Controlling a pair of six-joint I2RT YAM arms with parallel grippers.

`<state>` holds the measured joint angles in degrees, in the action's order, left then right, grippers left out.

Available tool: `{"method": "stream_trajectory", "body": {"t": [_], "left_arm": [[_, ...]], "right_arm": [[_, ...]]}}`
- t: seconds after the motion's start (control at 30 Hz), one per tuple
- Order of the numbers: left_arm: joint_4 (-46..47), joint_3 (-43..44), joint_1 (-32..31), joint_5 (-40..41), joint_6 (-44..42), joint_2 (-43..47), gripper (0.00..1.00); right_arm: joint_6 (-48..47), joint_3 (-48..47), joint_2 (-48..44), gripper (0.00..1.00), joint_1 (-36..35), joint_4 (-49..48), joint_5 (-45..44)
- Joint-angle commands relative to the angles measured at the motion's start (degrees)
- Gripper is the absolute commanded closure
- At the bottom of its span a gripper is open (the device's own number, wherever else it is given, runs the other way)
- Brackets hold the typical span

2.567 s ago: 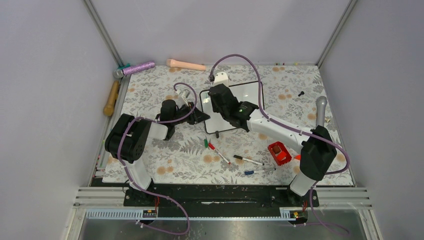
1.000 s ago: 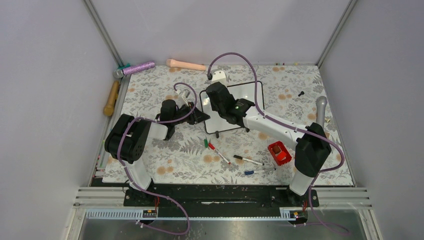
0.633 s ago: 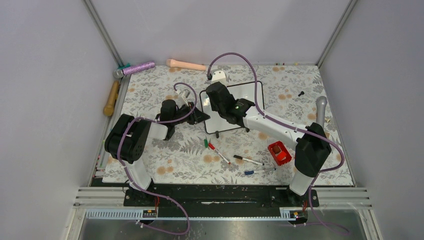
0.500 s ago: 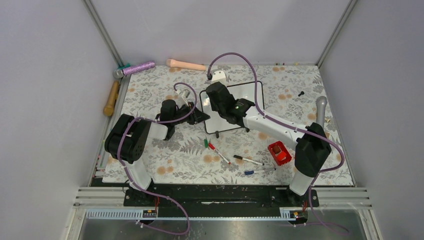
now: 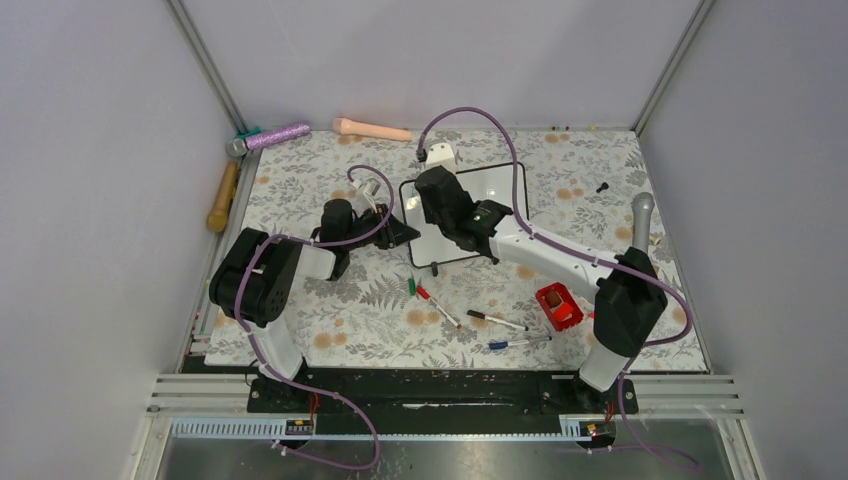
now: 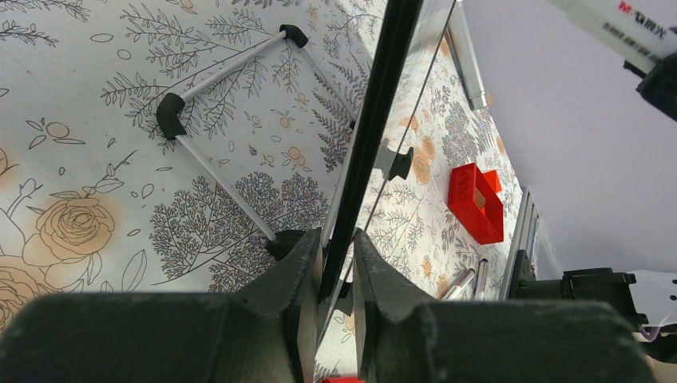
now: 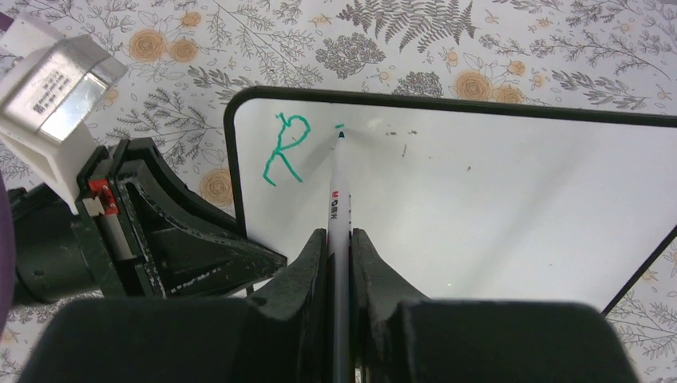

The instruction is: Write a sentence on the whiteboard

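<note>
Bearing a green "R" (image 7: 285,149) at its 10 o'clock corner, the whiteboard (image 5: 505,190) sits toward 12 o'clock of the floral table's (image 5: 320,300) middle.
At the letter's 2 o'clock a marker (image 7: 338,199) tip rests on the board, pinched in the closed right gripper (image 7: 339,243); the left gripper (image 6: 338,247) clamps the frame's 9 o'clock edge.

Grey walls (image 5: 100,150), floral-patterned tabletop (image 5: 345,325).

From above, the right arm (image 5: 540,250) covers the middle of the whiteboard (image 5: 503,186), hiding its green writing (image 7: 285,149). In the right wrist view the board's right end runs off the picture, and the marker (image 7: 339,191) disappears between the jaws.
</note>
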<state>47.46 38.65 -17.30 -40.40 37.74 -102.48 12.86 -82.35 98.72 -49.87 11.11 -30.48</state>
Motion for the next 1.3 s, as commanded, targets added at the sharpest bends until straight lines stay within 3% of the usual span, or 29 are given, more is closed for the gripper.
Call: {"method": "stream_trajectory", "body": {"t": [0.0, 0.27, 0.57, 0.77, 0.97, 1.27], "left_arm": [[-1.85, 1.10, 0.26, 3.65, -1.07, 1.02, 0.86], [-2.78, 1.24, 0.25, 3.83, -1.59, 1.22, 0.86], [-3.10, 1.08, 0.05, 4.41, -1.77, 1.13, 0.86], [-1.50, 0.92, -0.17, 3.61, -0.32, 0.66, 0.85], [-2.21, 1.62, -0.31, 3.59, -0.39, -0.13, 0.85], [-5.36, 2.01, -0.40, 4.41, -0.95, 1.08, 0.85]], "right_arm": [[-0.13, 4.27, -6.75, 1.00, 0.38, -6.24, 0.63], [-3.09, 12.83, -15.66, 1.00, 0.59, -13.63, 4.64], [-7.51, 18.51, -19.69, 1.00, 4.69, -15.65, 21.82], [-4.66, 29.64, -23.17, 1.00, 5.43, -30.61, 23.25], [-6.35, 34.83, -25.49, 1.00, 5.40, -35.43, 18.84], [-5.16, 37.82, -25.19, 1.00, 5.41, -39.16, 18.92]]}}
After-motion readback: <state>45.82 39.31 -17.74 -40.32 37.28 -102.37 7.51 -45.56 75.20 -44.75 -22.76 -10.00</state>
